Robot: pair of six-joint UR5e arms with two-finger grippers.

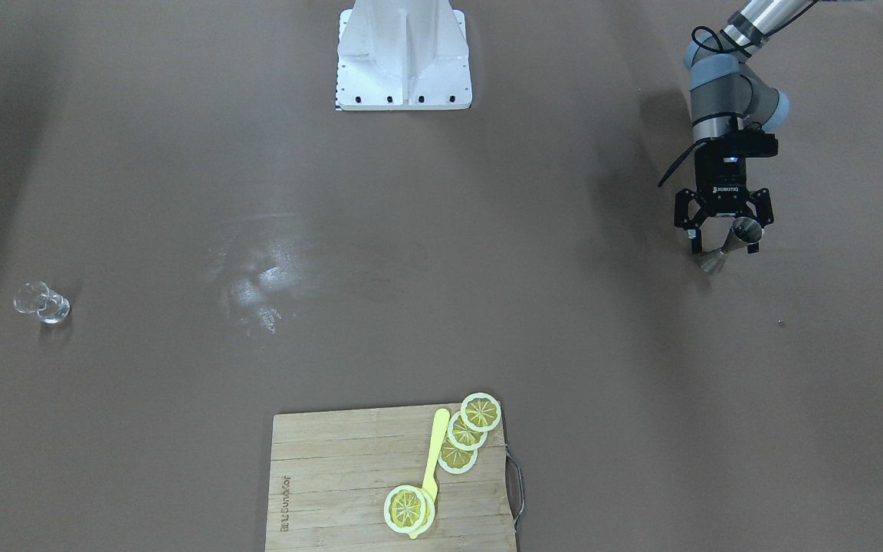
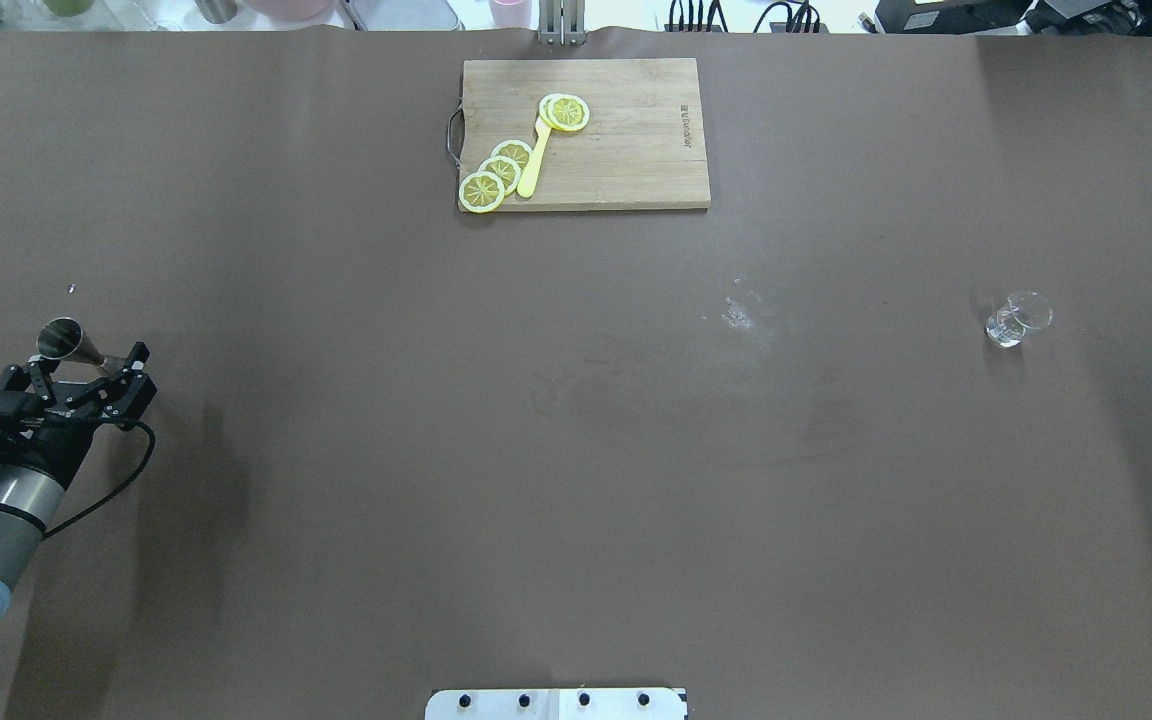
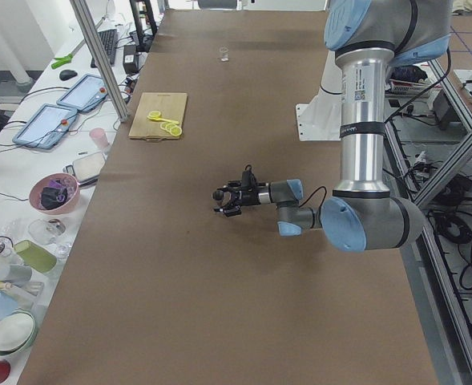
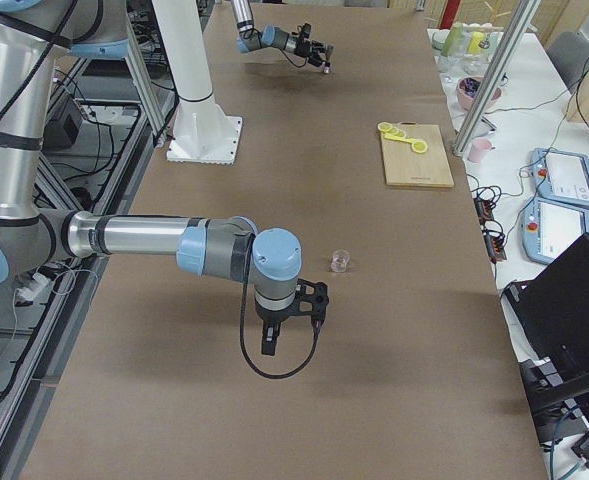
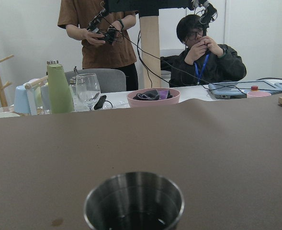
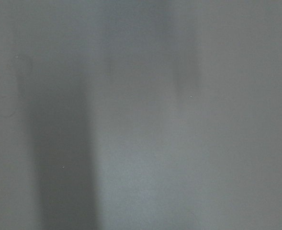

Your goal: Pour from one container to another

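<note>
The steel jigger [image 1: 728,245] stands upright on the brown table, near the edge on my left side. My left gripper [image 1: 723,247] is low over the table and open, one finger on either side of the jigger [image 2: 71,343] with gaps showing. The left wrist view looks across the jigger's open rim [image 5: 133,206], which looks dark inside. The small clear glass cup [image 2: 1016,320] stands far away on the table's other side. My right gripper [image 4: 292,320] shows only in the exterior right view, pointing down near the glass cup [image 4: 340,261]; it is open.
A wooden cutting board [image 2: 636,150] with lemon slices [image 2: 496,175] and a yellow knife [image 2: 534,160] lies at the far middle edge. The white robot base [image 1: 403,57] is at the near edge. Bowls, bottles and people sit beyond the table's left end.
</note>
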